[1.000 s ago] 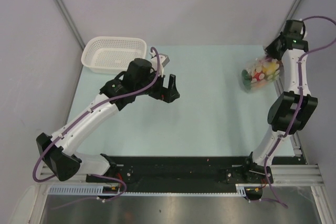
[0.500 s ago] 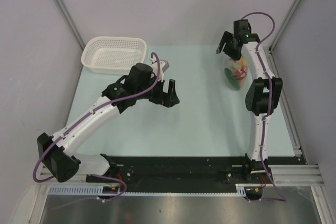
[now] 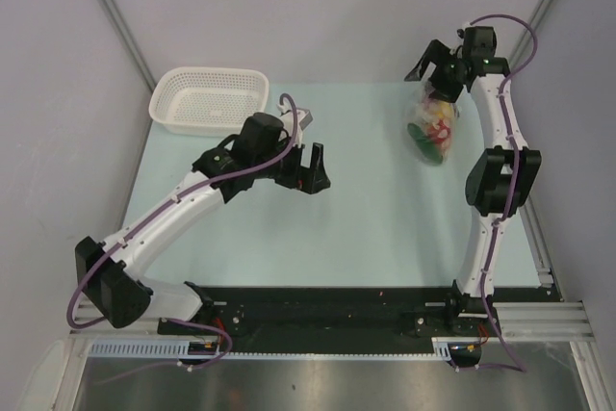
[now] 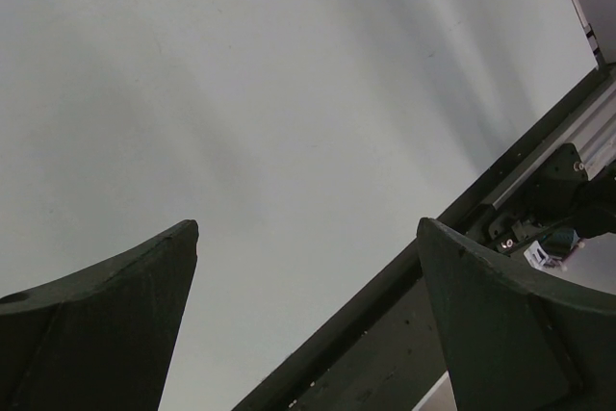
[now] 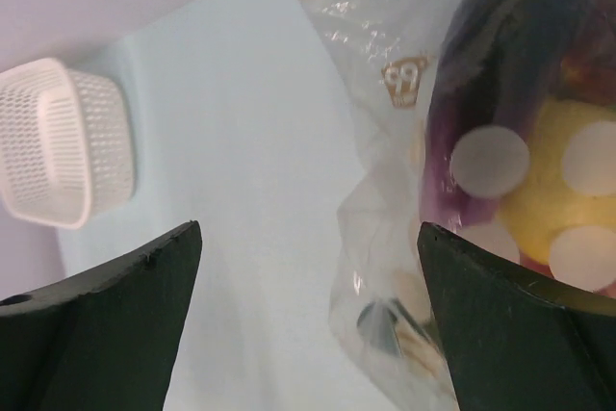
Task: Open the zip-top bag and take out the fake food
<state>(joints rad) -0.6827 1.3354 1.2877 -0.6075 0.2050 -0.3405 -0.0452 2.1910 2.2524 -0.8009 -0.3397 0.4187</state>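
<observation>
The right gripper (image 3: pixel 435 81) hovers spread wide, clamping nothing; just beneath it, at the table's far right, sits the zip-top bag (image 3: pixel 417 122), the fake food (image 3: pixel 440 132) inside. The left gripper (image 3: pixel 310 170), also spread, hovers mid-table, well apart. Opening looks not yet begun; next, each gripper likely must pinch one lip of the zip edge

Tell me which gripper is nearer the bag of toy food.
Right. The right gripper hangs right over the bag, jaws open; the left gripper is far off to the bag's left.
</observation>
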